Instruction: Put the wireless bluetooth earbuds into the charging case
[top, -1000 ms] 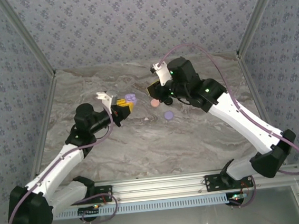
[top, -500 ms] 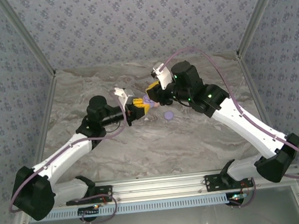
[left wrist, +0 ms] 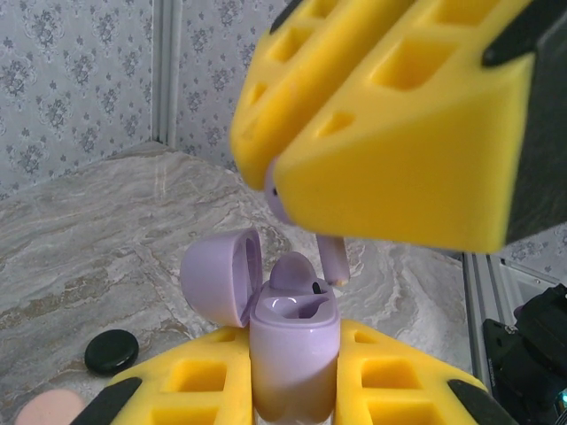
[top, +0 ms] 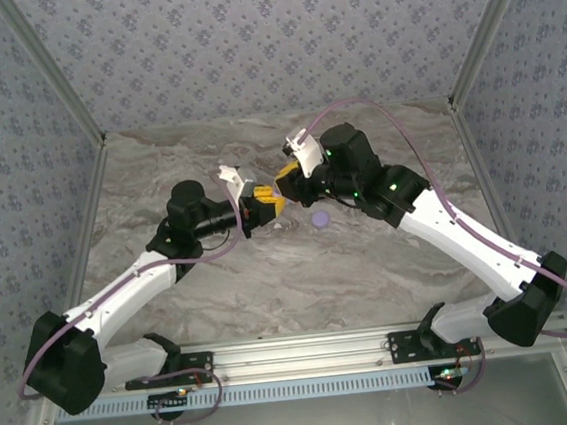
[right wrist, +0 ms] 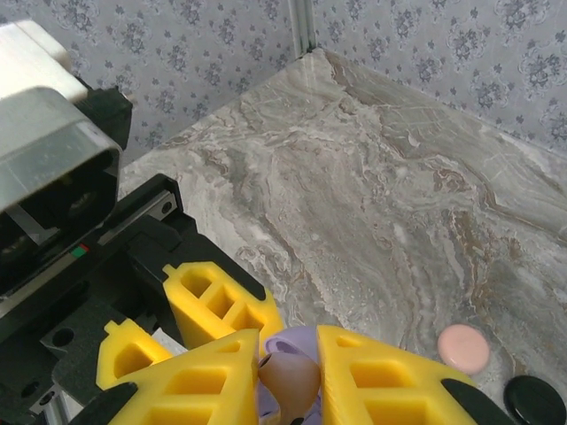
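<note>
My left gripper (left wrist: 294, 347) is shut on the lilac charging case (left wrist: 292, 372), which stands upright with its lid (left wrist: 217, 279) swung open to the left. One lilac earbud (left wrist: 297, 270) sits in the case's far socket. The near socket is empty. My right gripper (right wrist: 291, 356) is shut on a second lilac earbud (right wrist: 288, 379). Its stem (left wrist: 335, 261) hangs just above the case opening, a little to the right of it. In the top view the two grippers meet above the table's middle, left gripper (top: 266, 206) below right gripper (top: 286, 184).
A pink disc (right wrist: 463, 347) and a black disc (right wrist: 536, 400) lie on the marble table beside the grippers. A lilac disc (top: 319, 219) lies just right of them. Patterned walls close in the back and sides.
The left arm carried the open case to the right, up to the right gripper. The right gripper shifted slightly left and now holds its earbud over the case.
</note>
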You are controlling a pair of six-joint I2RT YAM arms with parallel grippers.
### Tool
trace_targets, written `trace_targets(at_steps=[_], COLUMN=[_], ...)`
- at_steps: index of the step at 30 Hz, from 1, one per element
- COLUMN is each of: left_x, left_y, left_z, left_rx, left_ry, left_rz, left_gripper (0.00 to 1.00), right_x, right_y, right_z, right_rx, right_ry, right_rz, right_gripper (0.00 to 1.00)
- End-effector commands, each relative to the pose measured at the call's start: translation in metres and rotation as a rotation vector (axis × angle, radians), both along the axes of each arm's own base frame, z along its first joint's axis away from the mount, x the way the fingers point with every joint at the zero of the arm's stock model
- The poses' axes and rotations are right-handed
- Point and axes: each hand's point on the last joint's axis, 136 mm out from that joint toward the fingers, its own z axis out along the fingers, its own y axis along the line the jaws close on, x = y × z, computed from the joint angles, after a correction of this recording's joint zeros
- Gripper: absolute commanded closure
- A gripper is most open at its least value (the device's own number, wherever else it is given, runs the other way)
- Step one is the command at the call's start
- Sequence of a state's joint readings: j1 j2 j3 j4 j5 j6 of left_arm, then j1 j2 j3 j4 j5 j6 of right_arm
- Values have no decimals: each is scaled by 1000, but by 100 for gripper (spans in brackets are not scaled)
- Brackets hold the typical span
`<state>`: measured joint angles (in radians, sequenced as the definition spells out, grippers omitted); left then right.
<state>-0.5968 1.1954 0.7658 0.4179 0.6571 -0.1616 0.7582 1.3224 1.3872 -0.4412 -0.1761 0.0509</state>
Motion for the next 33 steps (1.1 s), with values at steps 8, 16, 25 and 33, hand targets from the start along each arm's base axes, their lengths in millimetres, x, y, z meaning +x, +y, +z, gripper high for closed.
trace_targets(at_steps=[8,16,25,33], left_x=[2,3,2,2], left_y=[-3,-3,-3,-3], left_z=[26,24,23,23], left_rx=[-48,-47,-46,-47], left_ry=[-60,-59,-56,-55], left_rz=[-1,1,-1,-2], left_gripper=[100,100,100,100], right_x=[-2,1,4,7], right_y=[-1,-2,-1,1], right_z=[-1,-4,-4,-8], right_rx=[-20,-34,-28,-32], right_ry=[-26,-33,-38,-31], right_rz=[-3,-19,-29,-35], right_gripper=[76,76,76,76])
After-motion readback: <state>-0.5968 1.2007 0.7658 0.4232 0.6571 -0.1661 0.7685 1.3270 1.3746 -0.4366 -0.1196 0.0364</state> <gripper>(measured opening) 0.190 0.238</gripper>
